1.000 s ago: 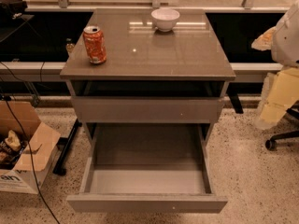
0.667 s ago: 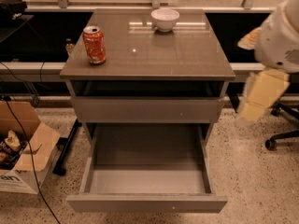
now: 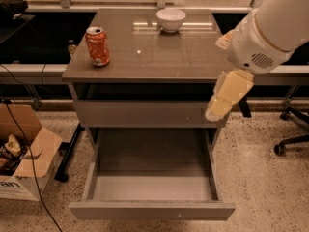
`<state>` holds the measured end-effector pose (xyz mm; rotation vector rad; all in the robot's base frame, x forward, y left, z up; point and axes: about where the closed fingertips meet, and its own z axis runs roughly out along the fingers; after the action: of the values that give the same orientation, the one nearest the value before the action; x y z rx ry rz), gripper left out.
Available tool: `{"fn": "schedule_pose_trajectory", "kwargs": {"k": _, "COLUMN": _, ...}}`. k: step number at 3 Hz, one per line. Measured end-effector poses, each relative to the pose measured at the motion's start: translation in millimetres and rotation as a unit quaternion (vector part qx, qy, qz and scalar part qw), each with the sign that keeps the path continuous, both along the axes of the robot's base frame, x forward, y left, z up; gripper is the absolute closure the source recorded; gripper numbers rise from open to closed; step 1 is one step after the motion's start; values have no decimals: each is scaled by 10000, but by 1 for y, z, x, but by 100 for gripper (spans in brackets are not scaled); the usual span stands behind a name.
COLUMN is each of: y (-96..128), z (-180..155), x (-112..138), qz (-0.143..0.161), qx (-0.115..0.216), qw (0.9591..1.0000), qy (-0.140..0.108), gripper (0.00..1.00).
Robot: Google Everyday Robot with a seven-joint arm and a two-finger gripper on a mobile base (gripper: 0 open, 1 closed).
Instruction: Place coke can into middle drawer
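Cabinet (image 3: 159,57) with its drawer (image 3: 152,185) pulled open and bare, as the arm (image 3: 270,28) swings in from the right edge of the view, where it hung a second ago, to the cabinet's front right corner. The gripper (image 3: 226,96) points down by the right end of the shut upper drawer front (image 3: 140,112), carrying nothing; it is wide open. The can (image 3: 97,46) stands upright on the top's left side, well apart from the gripper, so the reach for it looks only just begun.

Orange-red coke can (image 3: 97,46) upright at left of glossy grey-brown cabinet top (image 3: 159,57); white bowl (image 3: 171,19) at rear. Wide grey middle drawer (image 3: 152,210) open. Pale-yellow gripper (image 3: 219,108) hangs by right front corner, apparently not touching.
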<state>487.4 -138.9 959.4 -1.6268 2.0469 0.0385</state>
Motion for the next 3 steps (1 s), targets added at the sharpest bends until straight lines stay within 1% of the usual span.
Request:
{"fn": "schedule_pose_trajectory", "kwargs": {"k": 1, "y": 22, "z": -14, "x": 27, "qz": 199, "qx": 287, "qw": 9994, "qy": -9, "gripper": 0}}
{"fn": "schedule_pose_trajectory", "kwargs": {"k": 2, "y": 35, "z": -22, "x": 55, "qz": 376, "qx": 510, "qw": 9979, "qy": 108, "gripper": 0}}
{"fn": "schedule_pose_trajectory", "kwargs": {"k": 3, "y": 36, "z": -22, "x": 59, "qz": 380, "qx": 534, "qw": 9978, "qy": 103, "gripper": 0}}
